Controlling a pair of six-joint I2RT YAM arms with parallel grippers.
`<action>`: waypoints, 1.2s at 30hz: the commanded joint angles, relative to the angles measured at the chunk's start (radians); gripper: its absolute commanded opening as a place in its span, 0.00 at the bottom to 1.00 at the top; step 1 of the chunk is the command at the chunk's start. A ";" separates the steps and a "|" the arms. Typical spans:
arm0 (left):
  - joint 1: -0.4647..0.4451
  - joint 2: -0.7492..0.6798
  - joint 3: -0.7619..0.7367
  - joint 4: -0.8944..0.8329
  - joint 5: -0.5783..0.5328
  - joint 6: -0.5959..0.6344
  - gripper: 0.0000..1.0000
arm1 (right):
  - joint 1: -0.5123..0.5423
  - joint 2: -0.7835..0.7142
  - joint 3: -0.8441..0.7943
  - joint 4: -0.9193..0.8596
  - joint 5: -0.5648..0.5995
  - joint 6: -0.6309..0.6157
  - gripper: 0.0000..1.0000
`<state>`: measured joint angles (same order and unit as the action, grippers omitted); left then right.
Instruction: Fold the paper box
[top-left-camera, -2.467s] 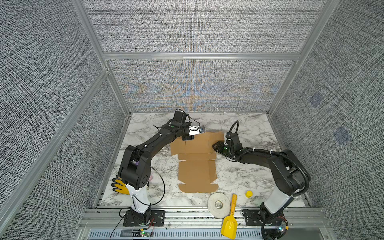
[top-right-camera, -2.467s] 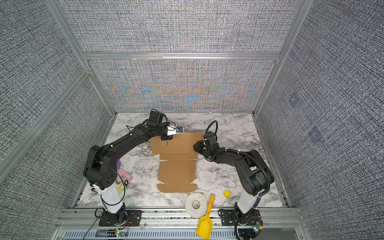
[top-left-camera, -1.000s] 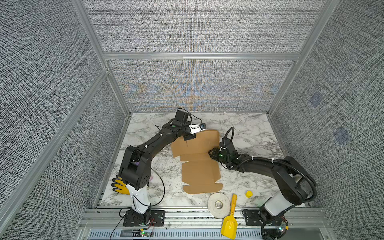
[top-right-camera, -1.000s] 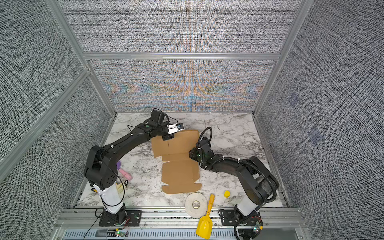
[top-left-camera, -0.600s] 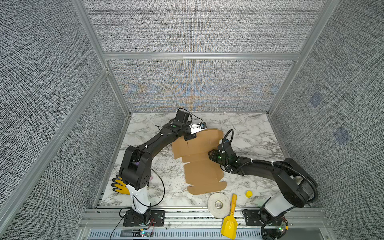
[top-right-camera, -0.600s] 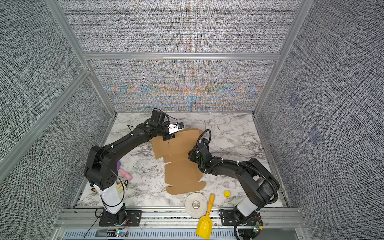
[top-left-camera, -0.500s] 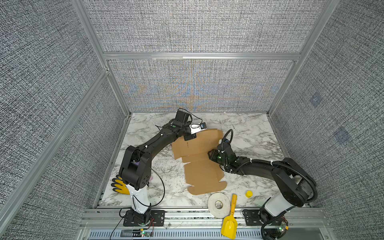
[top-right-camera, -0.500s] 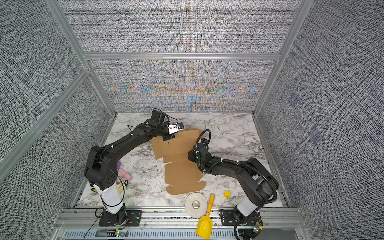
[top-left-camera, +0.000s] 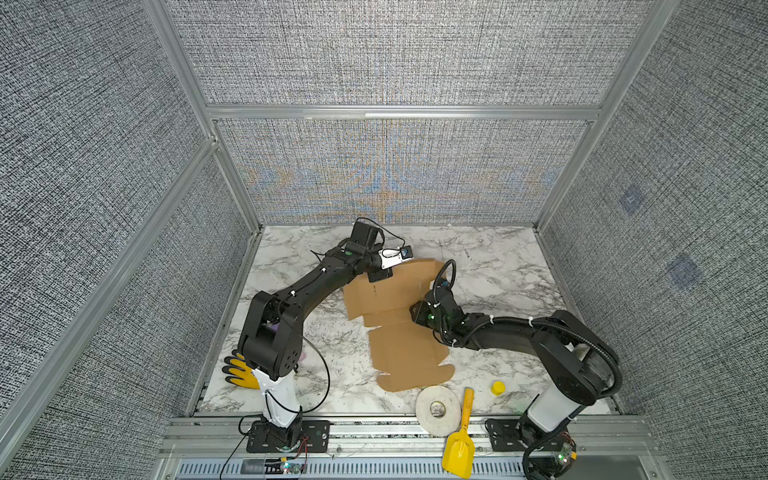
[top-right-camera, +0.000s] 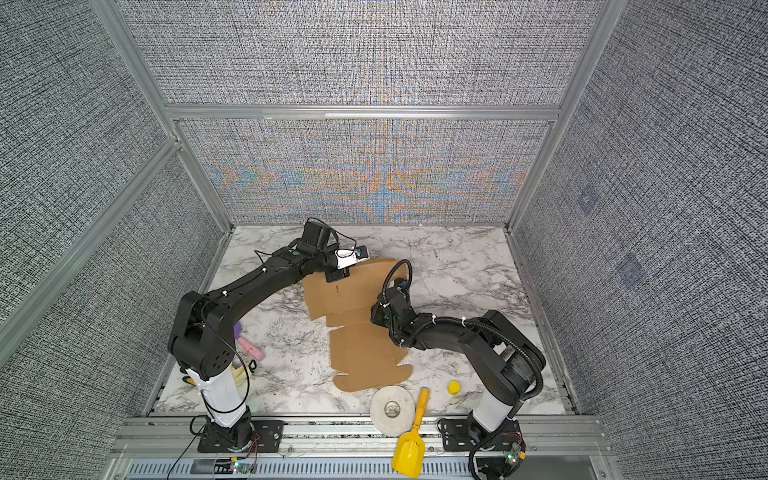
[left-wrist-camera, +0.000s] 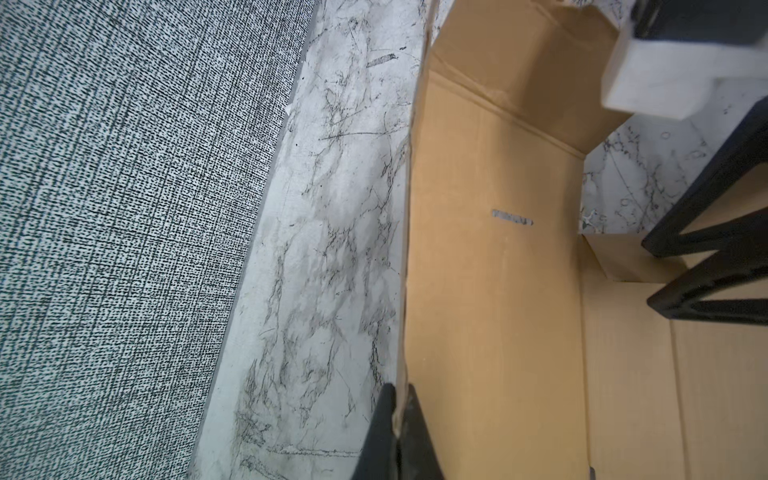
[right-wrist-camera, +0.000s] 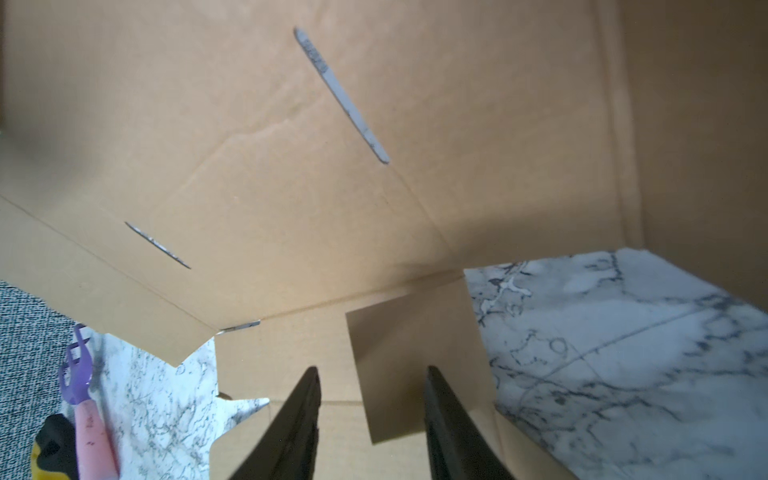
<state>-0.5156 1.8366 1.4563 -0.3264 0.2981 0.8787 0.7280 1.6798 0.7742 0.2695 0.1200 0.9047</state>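
The paper box (top-left-camera: 399, 345) is a flat brown cardboard sheet with flaps and slits, lying mid-table in both top views (top-right-camera: 361, 353). Its far panel is raised off the marble. My left gripper (top-left-camera: 380, 274) is shut on that panel's far edge; the left wrist view shows the thin edge pinched between the tips of the left gripper (left-wrist-camera: 398, 392). My right gripper (top-left-camera: 415, 309) sits low at the sheet's right side by the middle crease. In the right wrist view the right gripper (right-wrist-camera: 372, 386) is open over the cardboard, with a small raised flap (right-wrist-camera: 415, 353) between its fingers.
A white tape roll (top-left-camera: 438, 409), a yellow scoop (top-left-camera: 459, 444) and a yellow cap (top-left-camera: 497, 387) lie near the front edge, close to the sheet's near end. A yellow glove (top-left-camera: 239, 370) and pink and purple items (top-right-camera: 249, 347) sit by the left arm's base.
The sheet's near end has swung to the right and its far panel has stayed raised. My right gripper has moved nearer along the right edge. Little has moved in the last half second.
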 joint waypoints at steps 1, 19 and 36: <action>0.000 -0.014 0.001 -0.004 0.018 -0.018 0.01 | 0.005 0.017 0.004 -0.013 0.004 -0.001 0.43; -0.003 -0.016 -0.016 0.009 0.025 -0.016 0.01 | 0.013 0.083 0.027 0.002 0.000 -0.006 0.43; -0.006 -0.018 -0.019 -0.001 0.037 -0.007 0.01 | -0.018 -0.035 0.026 -0.082 0.038 -0.059 0.43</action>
<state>-0.5209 1.8233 1.4322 -0.3134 0.3023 0.8787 0.7166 1.6882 0.7979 0.2558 0.1226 0.8810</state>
